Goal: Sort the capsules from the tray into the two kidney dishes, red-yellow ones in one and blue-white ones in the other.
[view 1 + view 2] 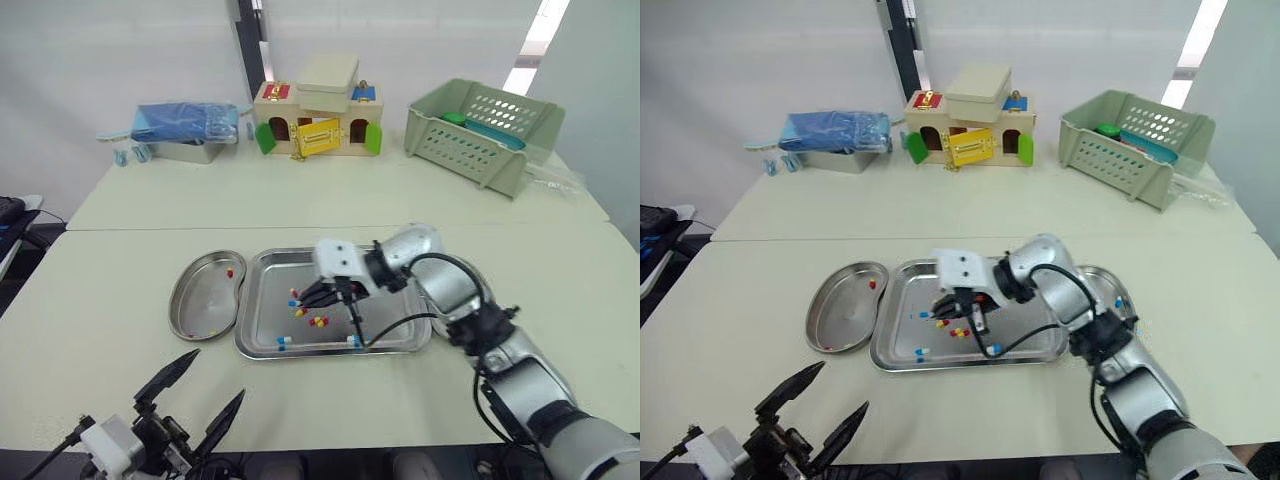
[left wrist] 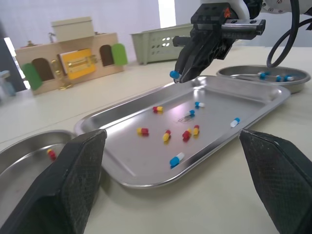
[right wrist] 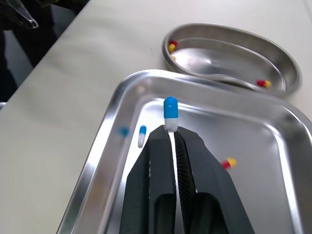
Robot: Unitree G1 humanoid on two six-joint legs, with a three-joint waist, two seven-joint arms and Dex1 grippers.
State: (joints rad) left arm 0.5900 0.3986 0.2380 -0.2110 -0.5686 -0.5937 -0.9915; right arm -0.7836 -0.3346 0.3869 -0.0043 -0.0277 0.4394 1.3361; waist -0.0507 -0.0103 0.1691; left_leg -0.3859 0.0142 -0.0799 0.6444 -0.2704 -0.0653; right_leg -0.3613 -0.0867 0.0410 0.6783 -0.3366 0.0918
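My right gripper [image 3: 174, 132] is shut on a blue-white capsule [image 3: 169, 111], holding it just above the left part of the steel tray [image 1: 270, 280]. Several red-yellow capsules [image 1: 318, 321] and blue-white capsules [image 1: 284, 342] lie loose in the tray. The left kidney dish [image 1: 200, 300] holds a few red-yellow capsules [image 1: 230, 272]. The right kidney dish [image 2: 263, 85], partly hidden behind my right arm, holds blue-white ones. My left gripper [image 1: 215, 378] hovers open near the table's front edge, in front of the left dish, with nothing between its fingers.
At the back of the table stand a toy house [image 1: 318, 125], a green basket [image 1: 485, 130] on the right and a blue pouch on a metal box [image 1: 185, 130] on the left. A table seam runs behind the tray.
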